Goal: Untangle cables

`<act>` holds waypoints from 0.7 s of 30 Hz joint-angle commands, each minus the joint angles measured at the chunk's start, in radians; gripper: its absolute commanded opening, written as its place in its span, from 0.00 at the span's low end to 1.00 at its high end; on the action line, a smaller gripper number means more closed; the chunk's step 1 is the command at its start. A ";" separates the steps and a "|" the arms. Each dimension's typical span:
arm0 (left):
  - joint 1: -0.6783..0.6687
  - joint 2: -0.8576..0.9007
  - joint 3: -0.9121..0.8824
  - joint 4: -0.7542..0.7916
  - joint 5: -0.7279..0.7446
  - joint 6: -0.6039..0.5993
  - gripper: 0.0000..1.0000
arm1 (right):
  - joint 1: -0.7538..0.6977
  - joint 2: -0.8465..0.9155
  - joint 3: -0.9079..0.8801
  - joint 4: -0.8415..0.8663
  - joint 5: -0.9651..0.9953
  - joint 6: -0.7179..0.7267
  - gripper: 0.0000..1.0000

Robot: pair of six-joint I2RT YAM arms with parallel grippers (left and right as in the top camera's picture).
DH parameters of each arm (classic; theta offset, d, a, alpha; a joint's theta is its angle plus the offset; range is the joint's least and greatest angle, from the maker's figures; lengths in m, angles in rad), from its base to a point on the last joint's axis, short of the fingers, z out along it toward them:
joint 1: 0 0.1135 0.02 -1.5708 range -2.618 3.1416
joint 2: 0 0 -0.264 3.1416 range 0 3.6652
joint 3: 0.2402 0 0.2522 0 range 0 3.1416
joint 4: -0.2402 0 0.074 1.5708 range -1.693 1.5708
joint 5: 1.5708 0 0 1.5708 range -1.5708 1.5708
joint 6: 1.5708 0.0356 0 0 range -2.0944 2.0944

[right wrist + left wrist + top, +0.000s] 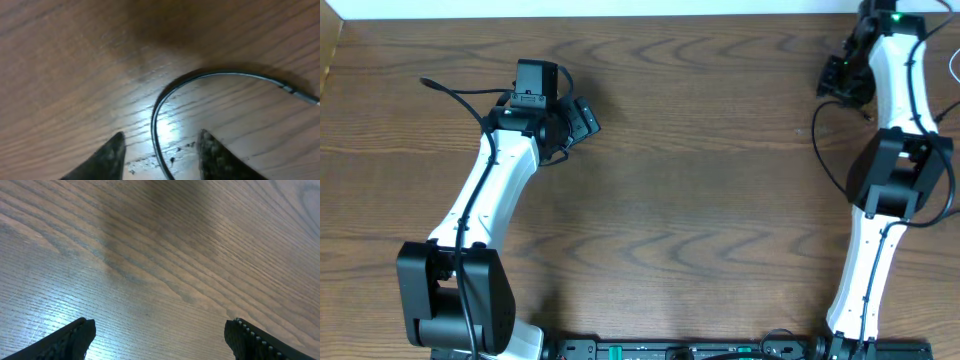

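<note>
A brown wood-grain table (670,150). Toward its 10 o'clock, the left gripper (160,330) hangs wide open over the wood, holding nothing. Toward 1 o'clock, the right gripper (161,134) stands partly open astride a thin black cable (220,74), not pinching it. The cable arcs from between the fingertips out toward 3 o'clock.

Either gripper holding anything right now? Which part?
Nothing held: left gripper open over the table; right gripper fingers straddle the black cable at its curve, gaps both sides.

Wide open surface (700,200) lies between the 2 arms (485,190). At 2 o'clock, a thin black cable (165,100) curves across the gap inside the right gripper (161,134).
</note>
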 commanded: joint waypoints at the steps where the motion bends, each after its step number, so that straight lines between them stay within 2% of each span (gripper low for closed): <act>1: 0.002 0.004 0.006 -0.003 -0.006 0.017 0.88 | 0.029 0.014 -0.008 0.018 0.101 0.079 0.35; 4: 0.002 0.004 0.006 -0.003 -0.006 0.017 0.88 | 0.034 0.014 -0.036 0.060 0.102 0.109 0.27; 18: 0.002 0.004 0.006 -0.003 -0.006 0.017 0.88 | 0.028 0.014 -0.200 0.156 0.116 0.149 0.32; 21: 0.002 0.004 0.006 -0.003 -0.006 0.017 0.88 | 0.029 0.014 -0.242 0.193 0.116 0.148 0.27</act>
